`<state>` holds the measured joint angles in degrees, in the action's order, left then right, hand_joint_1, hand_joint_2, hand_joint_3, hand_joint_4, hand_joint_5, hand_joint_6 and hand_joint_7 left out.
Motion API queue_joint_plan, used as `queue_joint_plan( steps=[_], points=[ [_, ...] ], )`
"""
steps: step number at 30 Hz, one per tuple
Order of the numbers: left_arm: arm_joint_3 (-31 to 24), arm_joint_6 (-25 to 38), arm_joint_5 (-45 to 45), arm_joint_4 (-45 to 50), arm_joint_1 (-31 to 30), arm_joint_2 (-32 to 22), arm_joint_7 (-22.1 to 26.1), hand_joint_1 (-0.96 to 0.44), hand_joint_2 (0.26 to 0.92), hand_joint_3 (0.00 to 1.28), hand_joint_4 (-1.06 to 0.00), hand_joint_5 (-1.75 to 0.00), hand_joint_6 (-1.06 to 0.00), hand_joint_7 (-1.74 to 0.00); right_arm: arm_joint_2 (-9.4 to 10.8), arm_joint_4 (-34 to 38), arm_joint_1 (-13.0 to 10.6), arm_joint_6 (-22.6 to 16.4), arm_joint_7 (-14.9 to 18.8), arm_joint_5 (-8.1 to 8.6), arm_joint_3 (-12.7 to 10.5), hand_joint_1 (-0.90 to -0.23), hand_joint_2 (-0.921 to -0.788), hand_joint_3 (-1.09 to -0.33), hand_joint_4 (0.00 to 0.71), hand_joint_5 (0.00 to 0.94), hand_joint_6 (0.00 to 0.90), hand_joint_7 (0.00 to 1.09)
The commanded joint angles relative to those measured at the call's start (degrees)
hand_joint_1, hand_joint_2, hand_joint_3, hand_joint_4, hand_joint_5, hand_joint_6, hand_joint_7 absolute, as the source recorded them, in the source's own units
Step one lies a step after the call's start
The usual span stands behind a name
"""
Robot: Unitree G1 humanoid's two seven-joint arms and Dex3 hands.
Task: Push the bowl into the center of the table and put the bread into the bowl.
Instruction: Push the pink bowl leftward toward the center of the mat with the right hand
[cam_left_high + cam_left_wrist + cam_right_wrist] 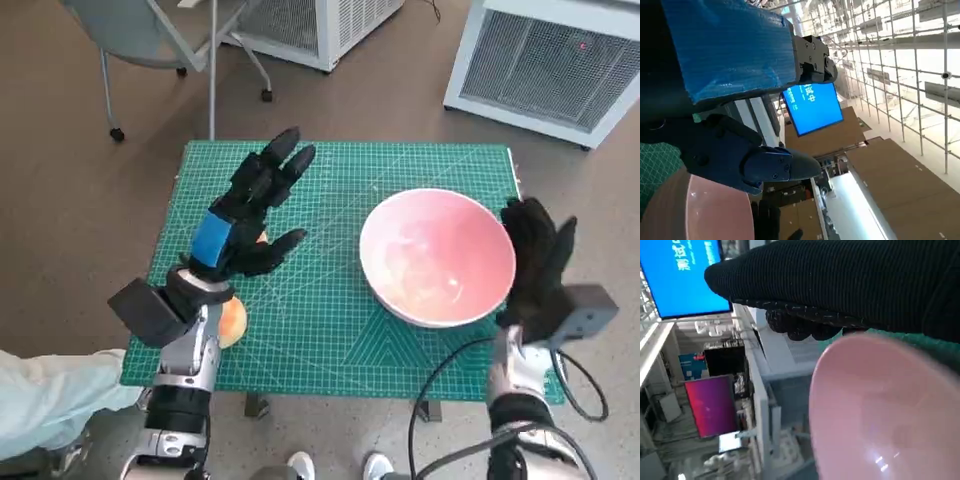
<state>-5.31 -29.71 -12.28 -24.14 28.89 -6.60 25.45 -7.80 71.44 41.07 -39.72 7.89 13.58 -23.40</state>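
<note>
Sleeve: a pale sleeve [50, 395] shows at the lower left, beside the robot's left arm.
Left hand: the left hand [250, 215] hovers over the left half of the mat, fingers spread and pointing away from the robot, holding nothing.
Bread: the bread [231, 322] lies near the mat's near left edge, mostly hidden under the left wrist.
Mat: a green mat [320, 330] covers the table.
Bowl: the pink bowl [437, 256] sits upright on the right half of the mat, right of center.
Right hand: the right hand [537, 265] is at the bowl's right rim, fingers up and slightly apart; it grips nothing, and I cannot tell whether it touches the rim.
</note>
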Motion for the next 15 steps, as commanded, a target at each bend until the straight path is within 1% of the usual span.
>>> queue_joint_plan(
  steps=[1, 4, 7, 15],
  points=[
    [-0.4, -0.03, -0.68, 1.14, -1.22, -0.72, 0.23, -0.53, 0.921, 0.35, -0.27, 0.0, -0.16, -0.24, 1.59, 1.53, 0.86, 2.6, 1.76, 1.82, -1.27, -0.539, -0.921, -0.801, 0.209, 0.027, 0.169, 0.46],
    [-0.5, 0.14, -0.71, 1.76, -1.71, -1.0, 0.19, -0.53, 0.921, 0.34, -0.27, 0.0, -0.16, -0.24, 2.26, 1.89, 1.75, 3.51, 2.2, 2.2, -1.55, -0.538, -0.921, -0.8, 0.222, 0.03, 0.18, 0.46],
    [-0.64, 0.23, -0.6, 2.39, -2.21, -1.33, 0.04, -0.53, 0.921, 0.34, -0.27, 0.0, -0.16, -0.23, 3.0, 2.12, 2.56, 4.1, 2.46, 2.37, -1.61, -0.543, -0.921, -0.798, 0.242, 0.018, 0.212, 0.43],
    [-1.04, 0.44, -0.43, 3.92, -3.49, -2.2, -0.58, -0.55, 0.921, 0.34, -0.28, 0.0, -0.17, -0.22, 4.68, 2.57, 4.59, 5.81, 3.6, 2.45, -1.65, -0.553, -0.921, -0.803, 0.245, 0.009, 0.226, 0.4]
  ],
)
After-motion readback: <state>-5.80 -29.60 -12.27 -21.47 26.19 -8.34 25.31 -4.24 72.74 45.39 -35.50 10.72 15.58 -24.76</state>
